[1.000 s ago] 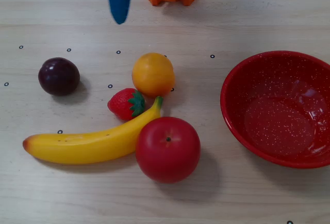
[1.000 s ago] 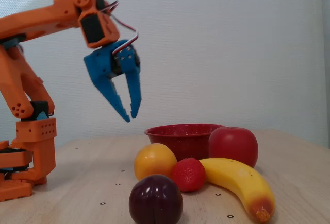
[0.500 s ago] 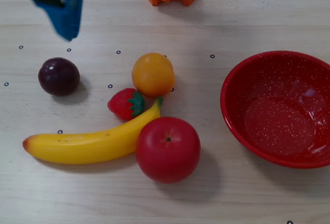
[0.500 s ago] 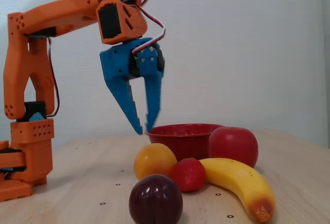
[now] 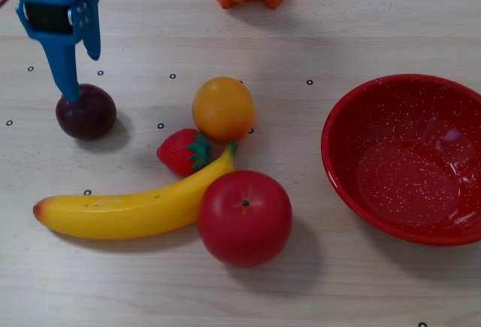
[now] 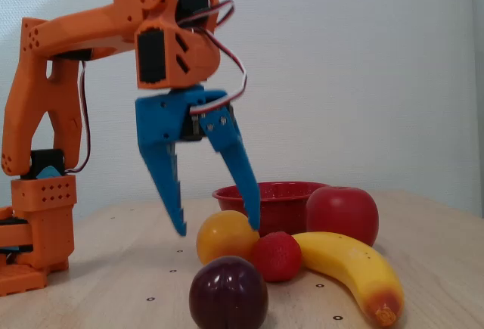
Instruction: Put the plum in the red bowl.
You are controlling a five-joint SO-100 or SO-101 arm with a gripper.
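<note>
The plum sits on the table at nine o'clock from the orange, well apart from the red bowl at three o'clock. The claw hangs above the plum, spread wide, holding nothing. A strawberry, banana and apple lie between.

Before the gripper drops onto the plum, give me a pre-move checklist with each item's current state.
1. Jaws wide enough: the blue two-finger gripper is open; ok.
2. Alignment over the small glossy dark purple plum: in the top-down fixed view one fingertip overlaps its upper left edge; centring cannot tell.
3. Height: in the side-on fixed view the fingertips hang above the plum; ok.
4. Neighbours clear: the round orange fruit and the red strawberry sit apart from the plum; ok.
5. The large speckled red enamel bowl is empty; ok.
</note>
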